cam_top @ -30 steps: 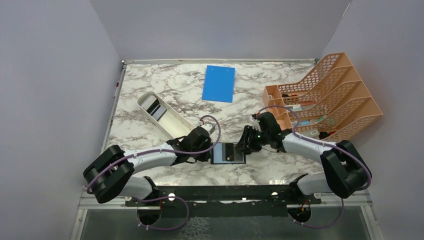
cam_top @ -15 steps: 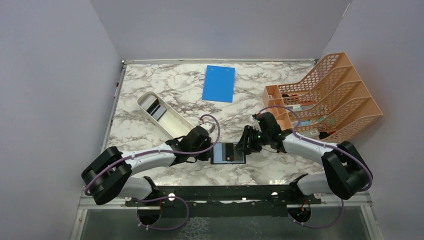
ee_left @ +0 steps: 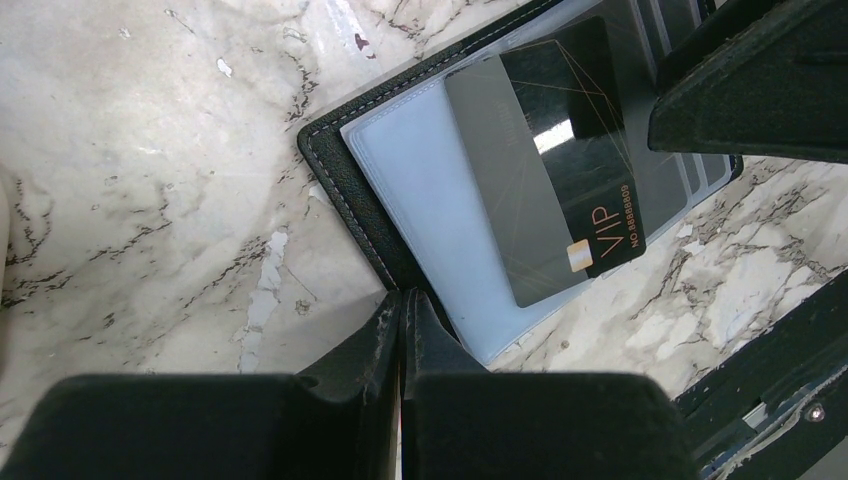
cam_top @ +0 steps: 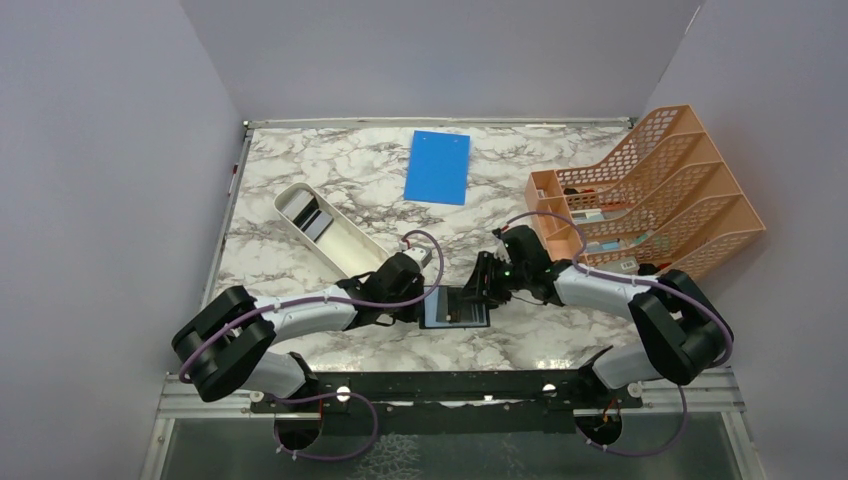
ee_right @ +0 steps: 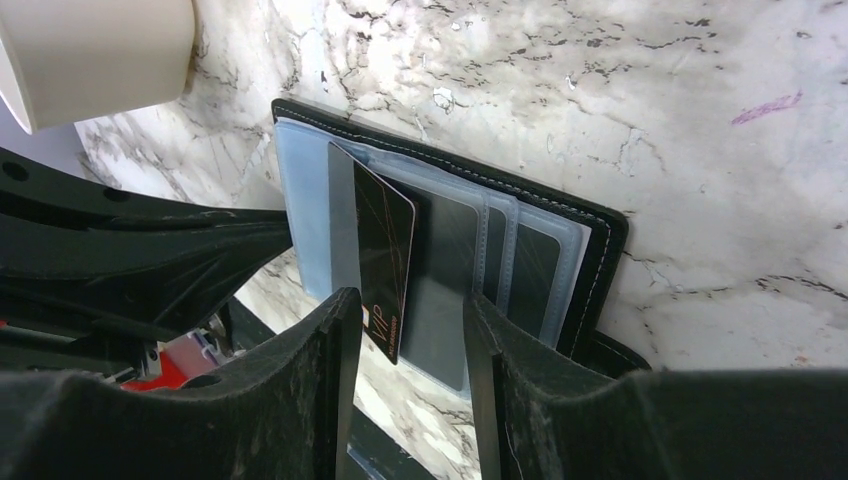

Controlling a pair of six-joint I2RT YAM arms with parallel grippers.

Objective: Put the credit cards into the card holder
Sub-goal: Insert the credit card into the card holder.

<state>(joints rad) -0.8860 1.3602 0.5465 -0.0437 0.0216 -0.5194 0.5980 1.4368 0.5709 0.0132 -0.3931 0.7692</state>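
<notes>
The card holder [cam_top: 455, 308] lies open on the marble, black-edged [ee_left: 340, 170] with grey-blue pockets [ee_right: 530, 270]. A dark credit card marked VIP [ee_left: 560, 170] [ee_right: 385, 250] lies on its pockets, one long edge tilted up. My left gripper [cam_top: 425, 305] [ee_left: 403, 300] is shut, its tips against the holder's left edge. My right gripper [cam_top: 483, 285] [ee_right: 408, 320] hangs open over the holder, its fingers [ee_right: 335, 340] standing apart about the card's raised edge.
A white oblong tray [cam_top: 345, 248] with dark flat pieces [cam_top: 316, 220] in it sits behind the left arm. A blue board [cam_top: 438, 166] lies at the back. An orange mesh rack [cam_top: 650, 195] stands at the right.
My right gripper has slid left, from the holder's right edge to over its pockets. The left gripper stays shut at the holder's left edge.
</notes>
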